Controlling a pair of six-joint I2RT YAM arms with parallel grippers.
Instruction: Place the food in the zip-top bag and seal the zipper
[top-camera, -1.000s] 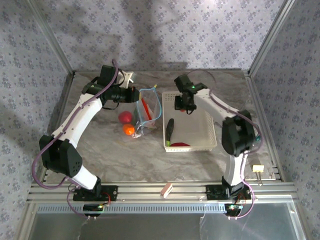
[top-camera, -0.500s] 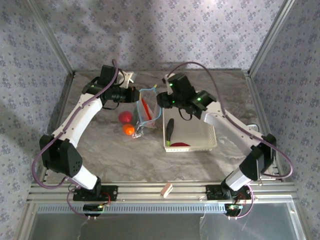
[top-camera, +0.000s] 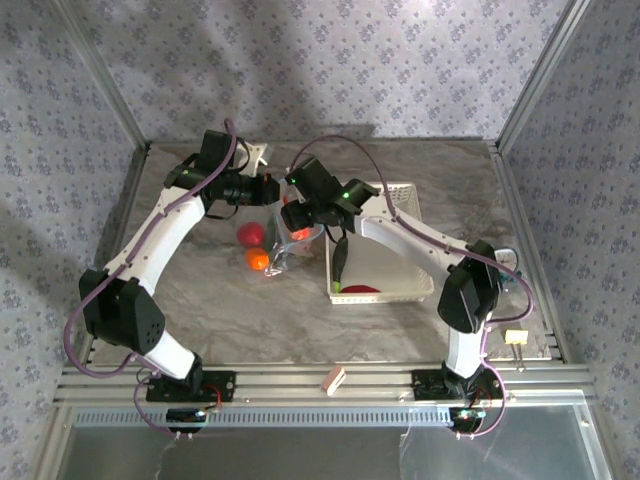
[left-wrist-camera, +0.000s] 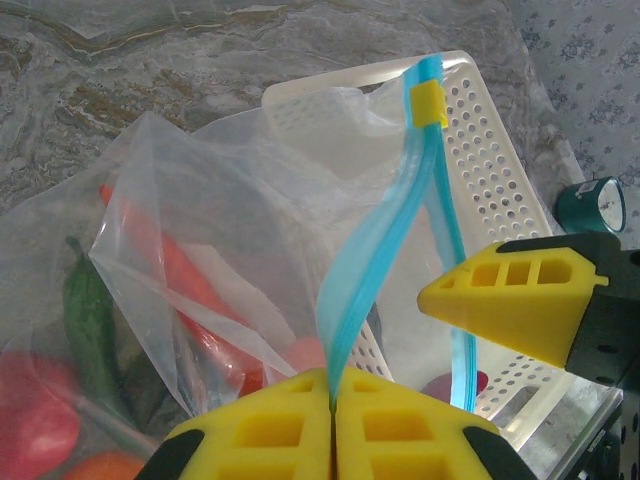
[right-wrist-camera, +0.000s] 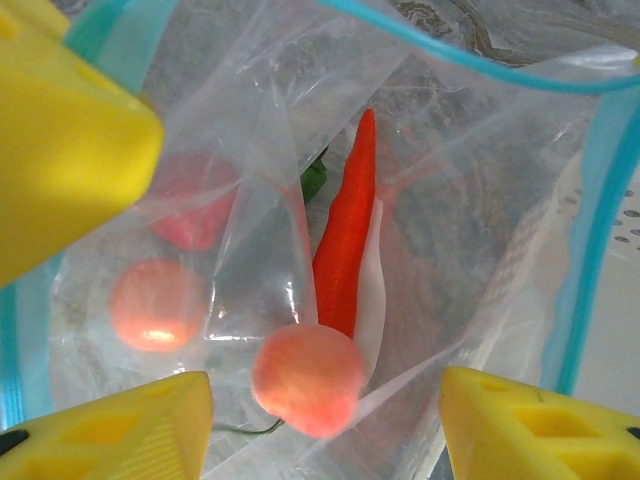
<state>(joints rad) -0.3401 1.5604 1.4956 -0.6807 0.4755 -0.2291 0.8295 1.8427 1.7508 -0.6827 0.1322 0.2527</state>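
Nearest you, the dark red slice (top-camera: 360, 289) and long dark vegetable (top-camera: 340, 260) lie in the white basket (top-camera: 405, 250), so loading is unfinished and the zipper (left-wrist-camera: 335, 320) unsealed; the orange (top-camera: 258, 259) and tomato (top-camera: 250, 233) sit beside or inside the zip-top bag (right-wrist-camera: 450, 200), I cannot tell which. Farther back, your left tool (left-wrist-camera: 332, 400) pinches the blue strip to hold the mouth open, the red chili (right-wrist-camera: 345, 250) already inside, and your right tool (right-wrist-camera: 325, 400) gapes wide above a round pinkish piece (right-wrist-camera: 305, 378). A second ago that right tool hung over the basket's far end; the left has not moved.
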